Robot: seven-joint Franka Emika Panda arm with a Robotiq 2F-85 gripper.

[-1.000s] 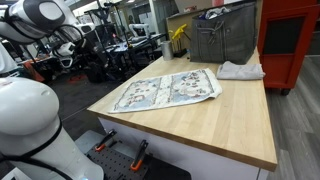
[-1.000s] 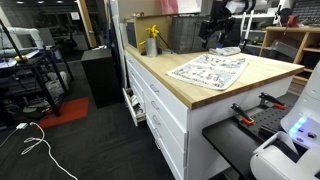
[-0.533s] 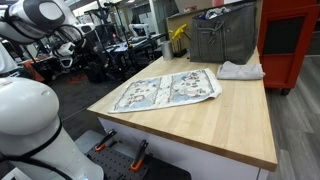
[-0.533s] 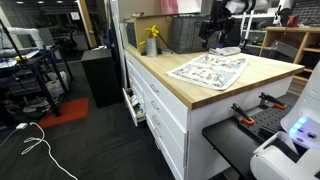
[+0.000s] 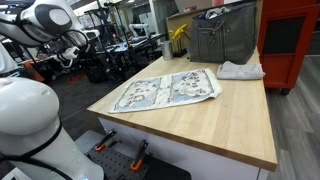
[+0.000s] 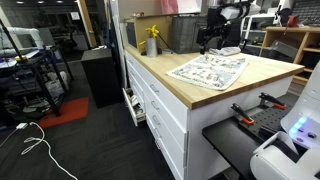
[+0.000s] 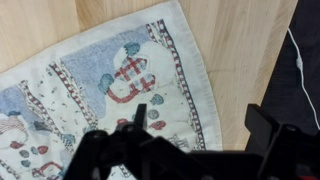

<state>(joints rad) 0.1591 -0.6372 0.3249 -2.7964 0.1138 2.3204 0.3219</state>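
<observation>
1. Gripper shows along the bottom edge of the wrist view, jaws spread wide with nothing between them; one dark finger stands at lower right, its partner at lower left
2. Right beneath it lies the patterned cloth, filling the left and middle of that frame: blue and red prints on pale fabric, with a striped border curving from top centre down to lower right
3. No contact! In an exterior view the gripper hangs at upper right, above the far end of the cloth and clear of the fabric
4. That cloth lies flat, spread out mid-frame in both exterior views on the wooden counter, with bare wood all round it
5. Over to the white rag: folded, right of centre, apart from the patterned cloth and just in front of the grey fabric bag
6. Something yellow stands at top centre, just left of the bag; red cabinet fills the upper right corner
7. Back in the wrist view, the right edge shows dark floor past the counter's edge, with a thin pale cable running down it
</observation>
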